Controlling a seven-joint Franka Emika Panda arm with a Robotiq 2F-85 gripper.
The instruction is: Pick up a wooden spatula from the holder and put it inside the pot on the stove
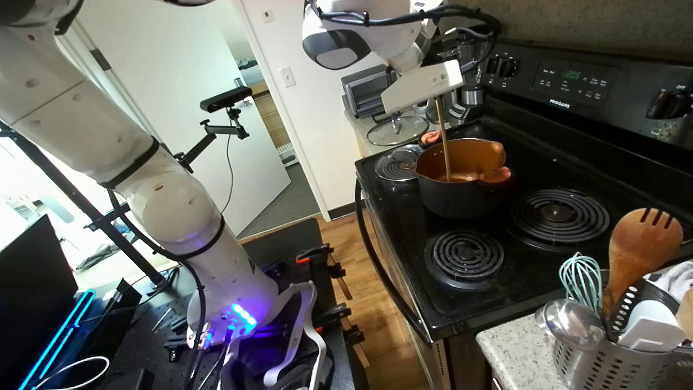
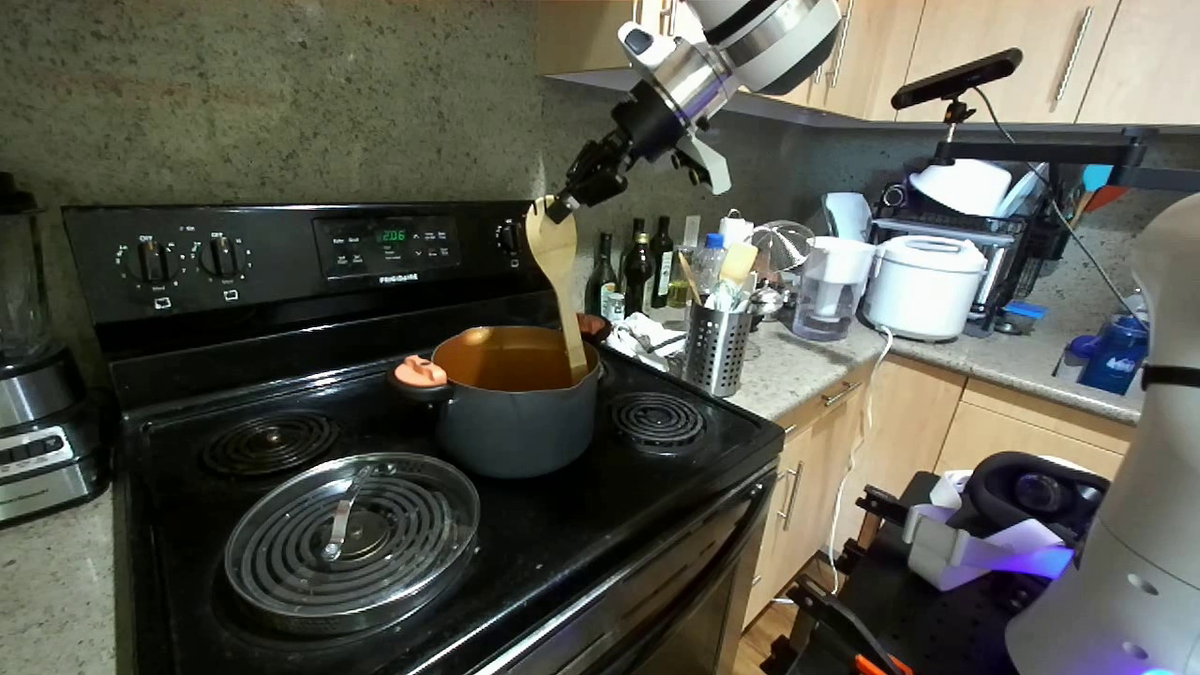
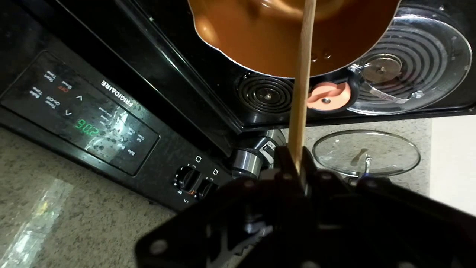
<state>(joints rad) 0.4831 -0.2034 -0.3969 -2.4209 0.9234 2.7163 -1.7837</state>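
- Largely done, it seems: the wooden spatula (image 2: 560, 265) is clear of the perforated metal utensil holder (image 2: 716, 354) and stands tilted, handle down, its lower end inside the pot (image 2: 516, 436) on the stove (image 2: 572, 525).
- The tool (image 3: 297, 160) is pinching the spatula's broad blade, above the pot's rim.
- Whether the handle's end rests on the bottom is hard to tell.
- Left, presumably: let go and back away without tipping it out.

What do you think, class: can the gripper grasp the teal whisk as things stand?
Probably not: the gripper is shut on the wooden spatula, which it must release before grasping the whisk.
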